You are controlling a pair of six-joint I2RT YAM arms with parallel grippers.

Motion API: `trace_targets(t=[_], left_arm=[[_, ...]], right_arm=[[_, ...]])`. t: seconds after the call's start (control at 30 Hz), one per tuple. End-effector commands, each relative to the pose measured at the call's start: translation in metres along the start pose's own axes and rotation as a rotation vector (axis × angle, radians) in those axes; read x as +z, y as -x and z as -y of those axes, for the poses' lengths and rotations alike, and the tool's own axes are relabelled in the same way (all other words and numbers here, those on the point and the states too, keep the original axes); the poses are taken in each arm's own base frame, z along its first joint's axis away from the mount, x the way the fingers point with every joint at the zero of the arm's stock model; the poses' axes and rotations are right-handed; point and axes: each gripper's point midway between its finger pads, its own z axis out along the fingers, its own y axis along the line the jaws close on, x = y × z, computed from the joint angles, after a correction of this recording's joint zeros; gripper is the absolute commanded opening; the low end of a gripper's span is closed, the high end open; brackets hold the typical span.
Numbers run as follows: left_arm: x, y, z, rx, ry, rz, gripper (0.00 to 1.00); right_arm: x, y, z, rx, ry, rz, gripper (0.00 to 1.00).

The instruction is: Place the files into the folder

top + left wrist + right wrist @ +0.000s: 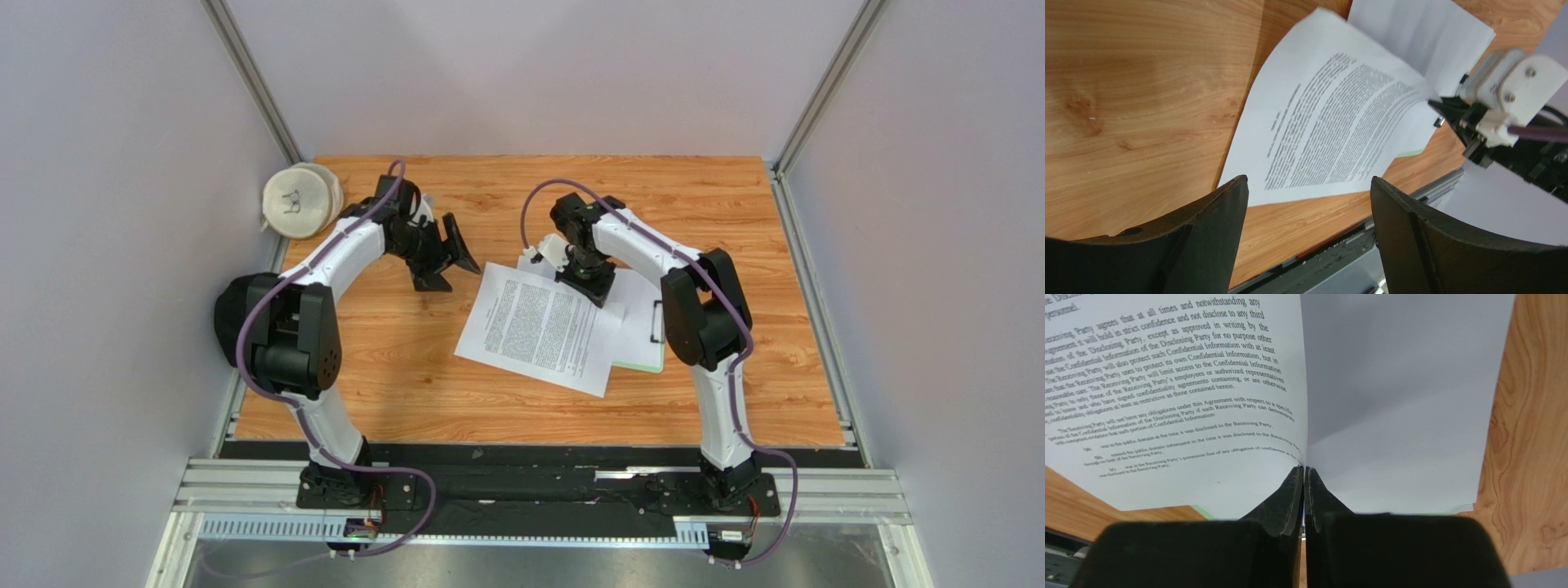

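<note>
The right gripper (pixel 1304 473) is pinched tight on one edge of the top sheet of the files (pixel 540 325) (print side up). The papers lie partly over the green folder (pixel 640 358) on the table (pixel 368 368). The left gripper (pixel 448 260) hangs wide and empty, just left of them.

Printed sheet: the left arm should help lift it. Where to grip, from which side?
Probably the sheet by its left edge, from the left: that edge lies free facing the open left end effector, while the right end effector pinches the far side.
</note>
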Motion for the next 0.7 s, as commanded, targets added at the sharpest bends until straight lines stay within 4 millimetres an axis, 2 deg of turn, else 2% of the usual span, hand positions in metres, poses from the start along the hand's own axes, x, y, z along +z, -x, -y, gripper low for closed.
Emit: trace_targets(t=[0.0, 0.1, 0.2, 0.37, 0.67], left_arm=[[-0.016, -0.008, 0.022, 0.081, -0.055, -0.003, 0.81], [-0.012, -0.016, 0.014, 0.093, -0.036, -0.01, 0.81], [-0.003, -0.02, 0.006, 0.082, -0.021, -0.033, 0.81], [0.012, -0.015, 0.001, 0.109, 0.015, -0.062, 0.81], [0.046, -0.026, 0.012, 0.099, -0.001, -0.138, 0.8]], right_arm=[[-0.005, 0.003, 0.049, -0.02, -0.155, 0.016, 0.05], [-0.014, 0.012, 0.061, -0.053, -0.206, 0.061, 0.06], [-0.021, 0.017, 0.065, -0.067, -0.221, 0.087, 0.06], [-0.023, 0.018, 0.068, -0.11, -0.24, 0.113, 0.05], [-0.031, 0.015, 0.069, -0.2, -0.262, 0.157, 0.02]])
